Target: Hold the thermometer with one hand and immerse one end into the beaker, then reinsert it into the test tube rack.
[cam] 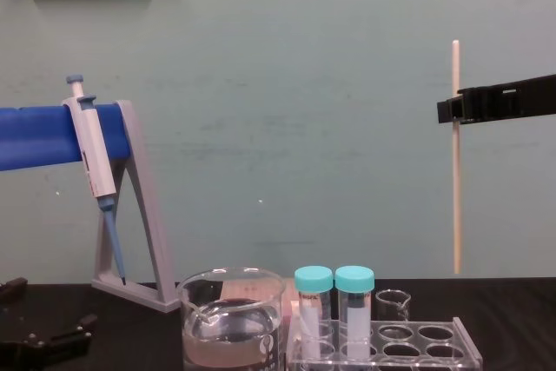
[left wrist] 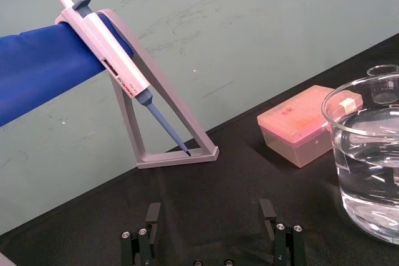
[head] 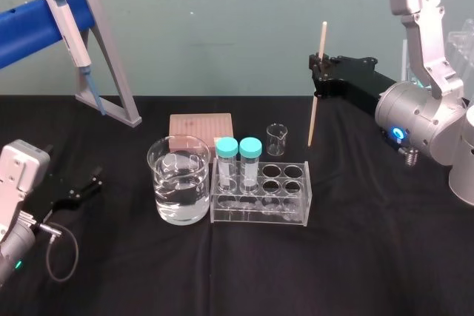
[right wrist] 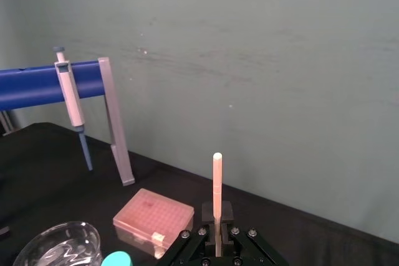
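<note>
My right gripper (head: 318,77) is shut on the thermometer (head: 317,86), a thin cream-white rod held upright in the air. The rod hangs to the right of and behind the test tube rack (head: 261,211), its lower end clear of the table. From the side, the thermometer (cam: 456,180) hangs well above the rack (cam: 382,349), and the gripper (cam: 453,110) clamps it near the upper end. The wrist view shows the rod (right wrist: 217,185) rising between the fingers. The large beaker (head: 178,180) of water stands left of the rack. My left gripper (left wrist: 210,228) rests open, low at the left.
Two teal-capped tubes (head: 238,162) stand in the rack's left holes. A tiny glass beaker (head: 276,139) and a pink tip box (head: 201,129) sit behind it. At the back left, a pipette (head: 70,35) hangs on a grey stand (head: 111,72) with a blue bar.
</note>
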`<action>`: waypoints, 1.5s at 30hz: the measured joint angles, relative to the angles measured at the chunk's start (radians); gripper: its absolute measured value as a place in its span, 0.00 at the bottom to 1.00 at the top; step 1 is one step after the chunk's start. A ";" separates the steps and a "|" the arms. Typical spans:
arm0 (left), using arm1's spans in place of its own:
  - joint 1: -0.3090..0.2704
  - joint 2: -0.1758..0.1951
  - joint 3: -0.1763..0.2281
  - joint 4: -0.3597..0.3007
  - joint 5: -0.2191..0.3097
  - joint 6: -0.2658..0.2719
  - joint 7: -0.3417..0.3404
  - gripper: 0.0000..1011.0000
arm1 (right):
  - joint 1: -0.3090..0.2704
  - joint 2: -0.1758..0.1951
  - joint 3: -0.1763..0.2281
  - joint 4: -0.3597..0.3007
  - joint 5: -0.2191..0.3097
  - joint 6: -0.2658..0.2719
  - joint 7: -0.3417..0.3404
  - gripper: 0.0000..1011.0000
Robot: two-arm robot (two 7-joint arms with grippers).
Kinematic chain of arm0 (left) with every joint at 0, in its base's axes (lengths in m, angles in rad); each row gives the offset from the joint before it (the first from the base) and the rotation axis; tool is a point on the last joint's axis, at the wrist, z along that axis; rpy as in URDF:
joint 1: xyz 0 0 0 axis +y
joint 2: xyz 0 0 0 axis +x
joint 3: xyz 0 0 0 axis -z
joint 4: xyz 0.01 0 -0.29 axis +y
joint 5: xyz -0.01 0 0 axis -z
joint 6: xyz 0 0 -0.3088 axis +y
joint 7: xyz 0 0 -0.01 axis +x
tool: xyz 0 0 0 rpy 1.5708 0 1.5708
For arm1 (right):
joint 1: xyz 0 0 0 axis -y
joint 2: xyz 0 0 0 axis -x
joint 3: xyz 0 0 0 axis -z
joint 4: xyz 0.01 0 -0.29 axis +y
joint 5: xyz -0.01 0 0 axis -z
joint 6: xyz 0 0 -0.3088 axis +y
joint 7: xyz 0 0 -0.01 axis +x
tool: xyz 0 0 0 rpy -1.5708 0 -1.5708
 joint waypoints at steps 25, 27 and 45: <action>0.000 0.000 0.000 0.000 0.000 0.000 0.000 0.99 | -0.048 0.041 0.015 0.025 -0.033 -0.120 0.202 0.05; 0.000 0.000 0.000 0.000 0.000 0.000 0.000 0.99 | -0.051 0.038 0.010 0.039 -0.044 -0.132 0.209 0.05; 0.000 0.000 0.000 0.000 0.000 0.000 0.000 0.99 | -0.032 -0.003 -0.007 0.177 -0.096 -0.256 0.286 0.05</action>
